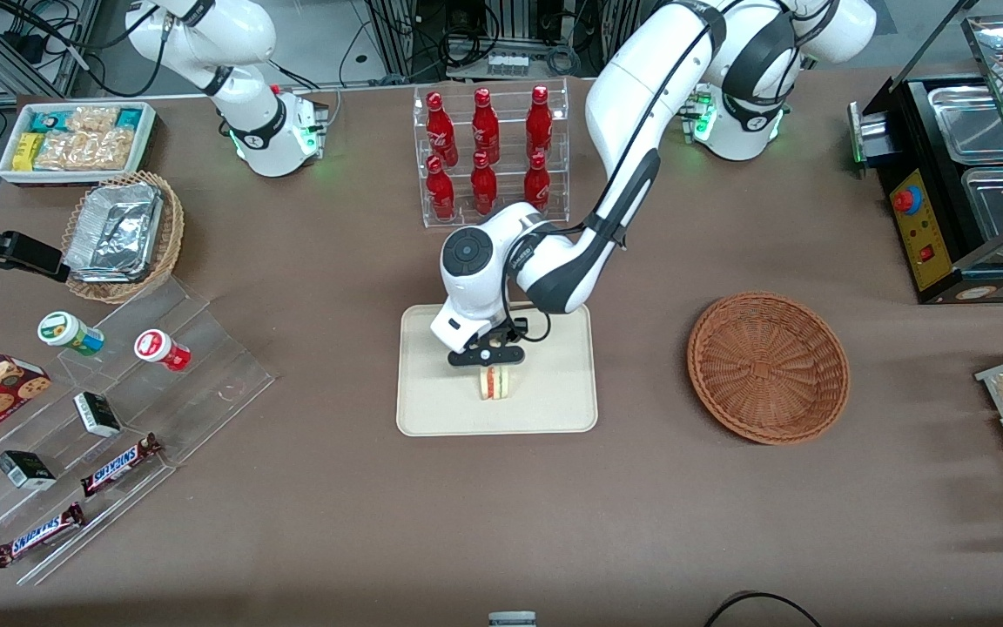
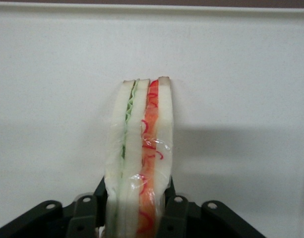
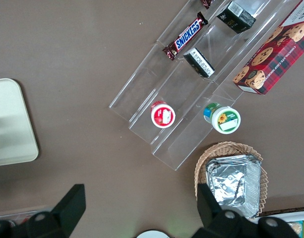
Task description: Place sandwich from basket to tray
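Gripping sandwich over tray: claw

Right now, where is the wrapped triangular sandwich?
The wrapped triangular sandwich stands over the middle of the cream rectangular tray, pinched in the left arm's hand; the reddish-brown wicker basket lies empty.

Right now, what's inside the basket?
Nothing visible: the basket shows only bare wicker. The sandwich is over the tray, pinched in the gripper. No part of the bowl's inside is covered.
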You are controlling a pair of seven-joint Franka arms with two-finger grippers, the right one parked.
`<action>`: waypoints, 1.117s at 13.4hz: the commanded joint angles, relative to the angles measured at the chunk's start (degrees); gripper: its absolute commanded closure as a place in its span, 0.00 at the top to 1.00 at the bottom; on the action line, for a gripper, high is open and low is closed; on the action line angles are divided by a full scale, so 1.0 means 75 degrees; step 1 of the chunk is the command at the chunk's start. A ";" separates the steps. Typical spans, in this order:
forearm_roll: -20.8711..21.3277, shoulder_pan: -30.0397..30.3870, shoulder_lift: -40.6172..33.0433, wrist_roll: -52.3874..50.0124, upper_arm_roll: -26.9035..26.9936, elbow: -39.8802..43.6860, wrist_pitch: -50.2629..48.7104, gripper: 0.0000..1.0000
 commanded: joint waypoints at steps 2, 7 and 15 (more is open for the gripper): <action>-0.0028 0.0321 -0.0762 -0.0351 0.0059 0.0062 -0.0698 0.99; 0.0018 0.0732 -0.2437 -0.0949 0.0082 -0.0078 -0.3157 0.99; -0.0005 0.2686 -0.5146 0.1870 0.0070 -0.0677 -0.5821 0.99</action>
